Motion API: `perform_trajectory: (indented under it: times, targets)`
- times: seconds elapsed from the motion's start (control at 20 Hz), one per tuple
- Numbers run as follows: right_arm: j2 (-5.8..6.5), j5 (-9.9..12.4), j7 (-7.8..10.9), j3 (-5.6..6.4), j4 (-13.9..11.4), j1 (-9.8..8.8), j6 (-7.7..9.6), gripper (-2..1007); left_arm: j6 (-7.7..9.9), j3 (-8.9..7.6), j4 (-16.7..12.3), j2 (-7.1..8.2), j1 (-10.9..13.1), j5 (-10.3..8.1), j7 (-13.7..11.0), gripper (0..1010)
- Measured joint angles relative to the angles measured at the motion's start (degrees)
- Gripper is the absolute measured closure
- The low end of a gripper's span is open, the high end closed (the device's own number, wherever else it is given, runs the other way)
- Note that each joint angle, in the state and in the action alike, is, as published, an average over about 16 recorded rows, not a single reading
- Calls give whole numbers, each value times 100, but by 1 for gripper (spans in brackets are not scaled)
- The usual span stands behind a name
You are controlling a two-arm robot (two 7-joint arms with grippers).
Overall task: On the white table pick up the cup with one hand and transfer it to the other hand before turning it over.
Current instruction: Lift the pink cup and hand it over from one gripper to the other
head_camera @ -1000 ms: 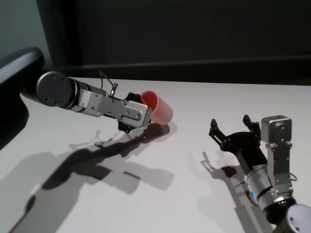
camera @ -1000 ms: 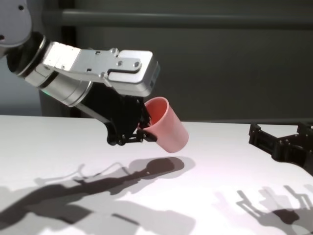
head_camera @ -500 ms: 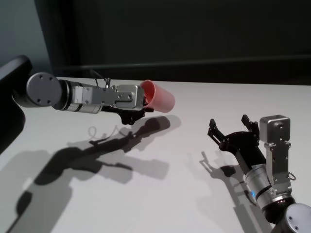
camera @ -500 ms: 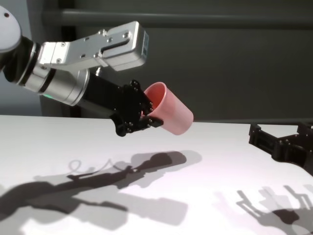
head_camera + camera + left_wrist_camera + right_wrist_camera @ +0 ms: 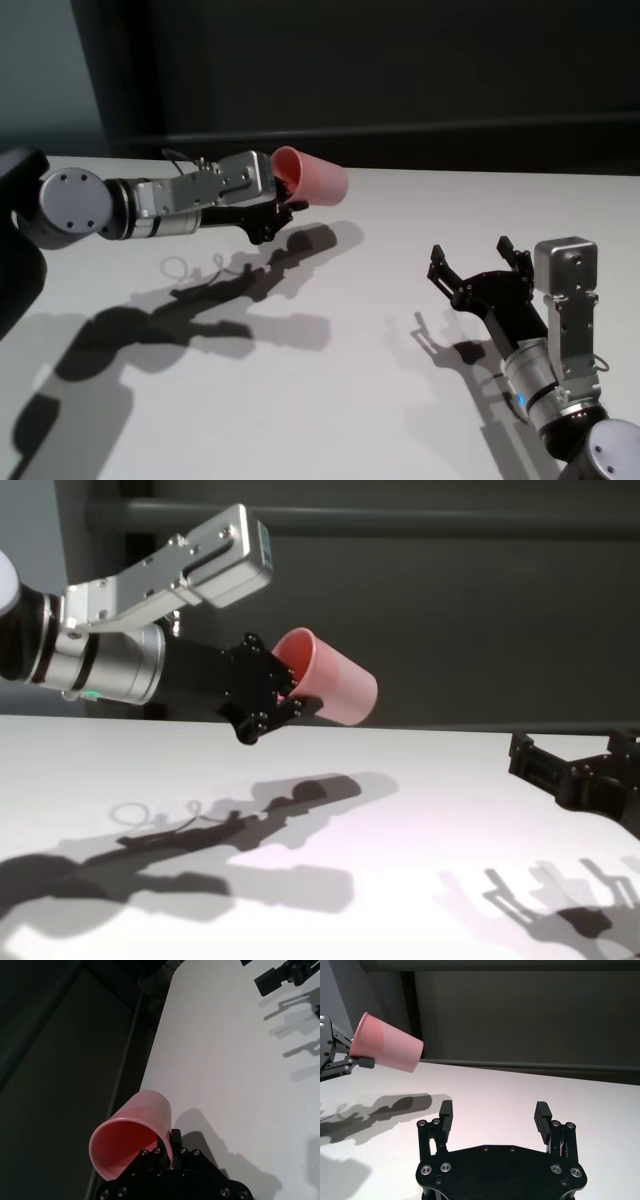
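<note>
While held clear above the tabletop (image 5: 330,400), the cup (image 5: 310,177) lies tilted on its side, its rim clamped in the closed left claw (image 5: 280,205). Well apart, the right claw (image 5: 478,268) hovers fully spread, holding nothing.

Bare white table (image 5: 330,330) between cup (image 5: 312,178) and right gripper (image 5: 478,264)

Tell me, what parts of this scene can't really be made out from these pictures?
- The cup rim, chest view: the left gripper covers where its fingers pinch it.
- The cup's base: no view faces it.
- The right gripper, chest view: one finger is cut off by the picture's edge.
- The white table: its near edge lies outside every view.
</note>
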Motion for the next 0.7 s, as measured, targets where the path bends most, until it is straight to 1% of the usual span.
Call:
perform_trajectory:
  times: [0.35, 0.5, 0.7]
  targets:
    - [0, 0, 0, 0, 0, 0, 0, 3, 27, -469, 21, -66, 318, -376, 356, 959]
    - [0, 0, 0, 0, 0, 0, 0, 3, 46, -651, 24, -110, 431, -541, 438, 959]
    - [0, 0, 0, 0, 0, 0, 0, 3, 72, -871, 78, -211, 526, -773, 470, 959]
